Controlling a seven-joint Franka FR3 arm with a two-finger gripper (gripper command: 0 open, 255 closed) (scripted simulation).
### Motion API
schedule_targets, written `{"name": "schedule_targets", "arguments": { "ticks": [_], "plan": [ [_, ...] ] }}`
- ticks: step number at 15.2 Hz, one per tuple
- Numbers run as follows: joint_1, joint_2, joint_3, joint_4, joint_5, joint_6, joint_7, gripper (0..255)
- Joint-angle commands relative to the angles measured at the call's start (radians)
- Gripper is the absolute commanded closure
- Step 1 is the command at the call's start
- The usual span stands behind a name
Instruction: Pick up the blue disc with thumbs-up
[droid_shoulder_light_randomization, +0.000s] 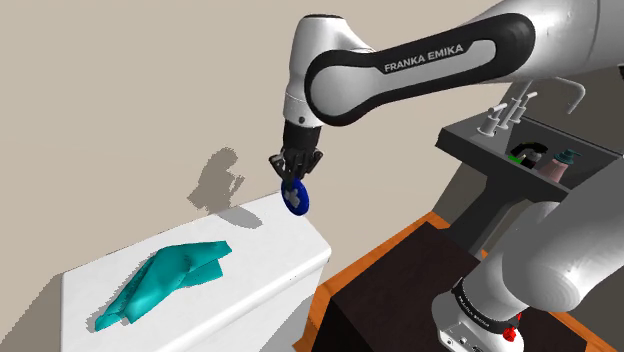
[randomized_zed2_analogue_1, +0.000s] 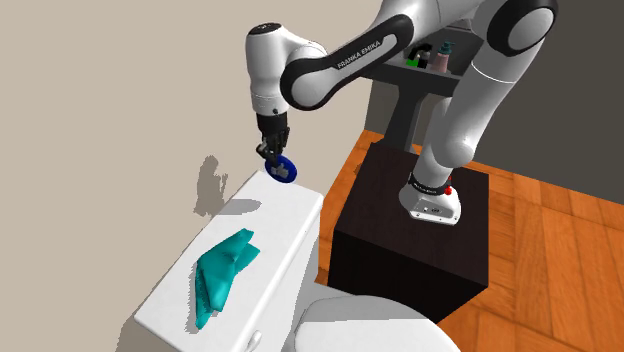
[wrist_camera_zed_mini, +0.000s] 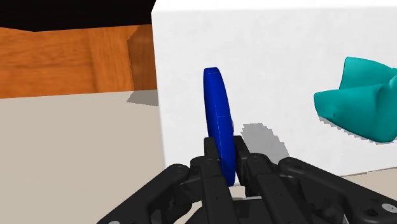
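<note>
Shoulder view: we see the claw (droid_shoulder_light_randomization: 294, 186) clamped on the blue disc (droid_shoulder_light_randomization: 298, 201) over the white tank lid (droid_shoulder_light_randomization: 262, 250), teal cloth (droid_shoulder_light_randomization: 170, 279) at its eight o'clock.

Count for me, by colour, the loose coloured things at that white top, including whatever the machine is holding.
Blue: 1, the disc, clasped in the end effector.
Teal: 1, the crumpled thing, lying on the white top.
Total: 2
</note>
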Motion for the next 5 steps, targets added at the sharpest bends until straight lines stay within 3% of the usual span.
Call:
{"name": "schedule_targets", "arguments": {
  "ticks": [1,5],
  "plan": [
    [0.0,-0.011,-0.002,0.02,0.001,-0.031,0.002,255],
    [-0.001,-0.019,-0.004,0.041,0.001,-0.06,0.003,255]
  ]
}}
